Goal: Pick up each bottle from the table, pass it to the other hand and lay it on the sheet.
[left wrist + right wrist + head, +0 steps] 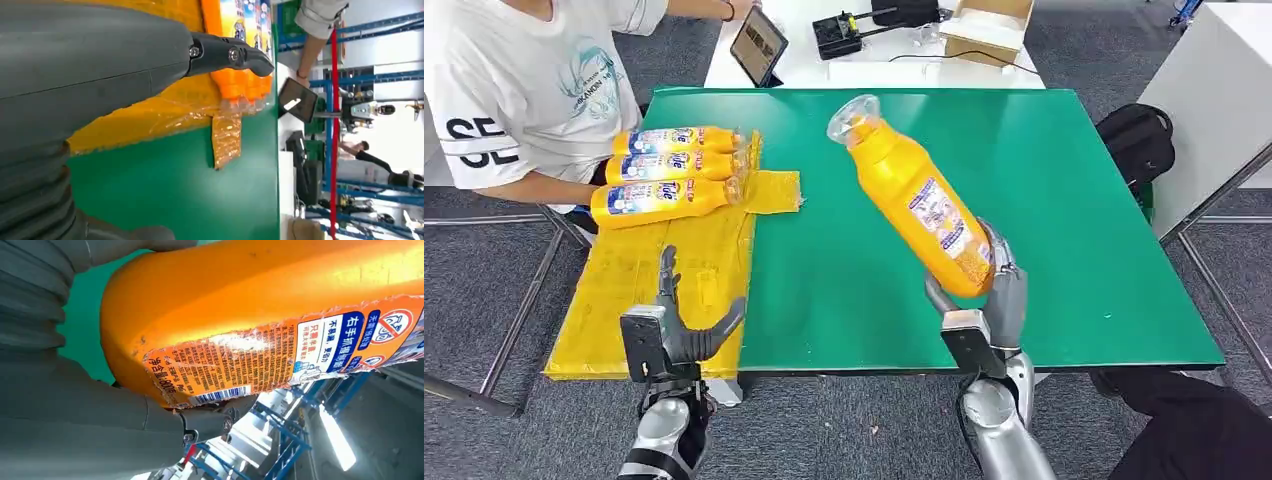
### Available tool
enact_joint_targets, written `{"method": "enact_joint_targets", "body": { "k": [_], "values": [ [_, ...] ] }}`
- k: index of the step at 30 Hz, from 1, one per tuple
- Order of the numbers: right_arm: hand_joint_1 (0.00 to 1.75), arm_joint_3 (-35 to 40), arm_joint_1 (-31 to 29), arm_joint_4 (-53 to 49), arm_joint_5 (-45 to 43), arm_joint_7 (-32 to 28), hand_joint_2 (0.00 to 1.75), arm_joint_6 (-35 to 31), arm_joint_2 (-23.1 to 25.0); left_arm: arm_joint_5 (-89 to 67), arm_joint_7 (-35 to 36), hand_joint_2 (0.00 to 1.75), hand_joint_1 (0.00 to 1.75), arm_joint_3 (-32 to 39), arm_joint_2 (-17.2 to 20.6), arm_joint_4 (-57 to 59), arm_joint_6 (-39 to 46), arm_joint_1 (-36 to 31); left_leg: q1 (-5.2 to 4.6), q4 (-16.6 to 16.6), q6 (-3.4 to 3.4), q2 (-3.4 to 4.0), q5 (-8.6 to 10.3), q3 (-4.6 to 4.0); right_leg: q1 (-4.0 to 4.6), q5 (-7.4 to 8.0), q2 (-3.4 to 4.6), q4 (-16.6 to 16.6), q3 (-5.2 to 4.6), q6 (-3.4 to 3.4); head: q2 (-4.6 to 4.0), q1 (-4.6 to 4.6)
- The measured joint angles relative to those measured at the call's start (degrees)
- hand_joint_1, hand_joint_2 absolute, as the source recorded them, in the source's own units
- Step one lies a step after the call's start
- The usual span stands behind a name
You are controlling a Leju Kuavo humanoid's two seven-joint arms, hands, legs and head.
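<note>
A: What is the right hand (994, 290) doing?

B: It grips the base of an orange detergent bottle (916, 202), its fingers wrapped round the bottom end. The bottle is tilted, with its clear cap up and away from the hand, above the green table (1064, 180). In the right wrist view the bottle's label (280, 357) sits close against the fingers.

A: And the left hand (674, 325)?

B: It holds nothing, with its fingers spread apart, and it hovers over the near end of the yellow sheet (649, 290).

A: Where are the other bottles?

B: Three orange bottles (669, 172) lie side by side on the sheet's far end, beyond the left hand, caps pointing towards the right hand's side. A person in a white shirt (519, 80) sits just past them, with one forearm beside the nearest bottle.
</note>
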Motion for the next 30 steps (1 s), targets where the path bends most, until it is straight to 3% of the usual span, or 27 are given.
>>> {"method": "enact_joint_targets", "body": {
  "k": [7,11,15,18,23,30],
  "values": [
    [1.75,-1.07,0.69,-1.24,-0.35,-0.35,1.75,0.0,0.59,0.68,0.35,1.75,0.0,0.07,-0.02,-0.9,-0.74,0.48,0.0,0.0,0.0,0.0,-0.01,-0.01,0.0,-0.01,0.0,0.0,0.0,0.0,0.0,0.02],
    [1.75,-1.11,1.26,-1.4,-2.54,-2.38,1.75,4.42,0.87,7.4,3.41,1.75,0.0,-0.31,-0.02,-1.79,-10.66,1.04,0.0,0.0,0.0,0.0,-0.01,-0.02,0.0,-0.01,0.0,0.0,0.0,0.0,0.0,0.02],
    [1.75,2.07,2.59,-0.85,-0.99,-6.44,1.75,8.46,1.9,17.63,6.84,1.75,0.0,-2.79,0.0,-3.6,-26.06,1.6,0.01,0.0,0.0,0.01,-0.01,-0.03,0.01,-0.01,0.0,0.0,-0.01,0.0,0.0,0.0],
    [1.75,5.02,2.96,1.65,-0.31,-8.41,1.75,9.18,3.3,21.31,7.61,1.75,0.0,-5.03,0.0,-5.27,-31.61,1.65,0.04,-0.01,-0.01,0.01,-0.01,-0.03,0.03,-0.02,0.0,0.01,-0.02,-0.02,0.0,0.0],
    [1.75,10.3,3.71,8.12,1.68,-9.46,1.75,8.41,5.73,25.49,8.63,1.75,0.0,-8.02,0.0,-7.52,-36.74,1.67,0.04,-0.02,-0.02,-0.02,-0.01,-0.04,0.02,-0.04,-0.01,0.01,-0.06,-0.04,0.0,0.0],
    [1.75,13.07,4.17,11.87,0.55,-9.49,1.75,7.72,7.12,26.14,8.94,1.75,0.0,-9.75,0.02,-7.52,-37.26,1.58,0.01,-0.01,-0.01,0.01,-0.01,-0.05,0.0,-0.03,0.0,0.0,-0.08,-0.03,0.0,0.02]
  ]
}}
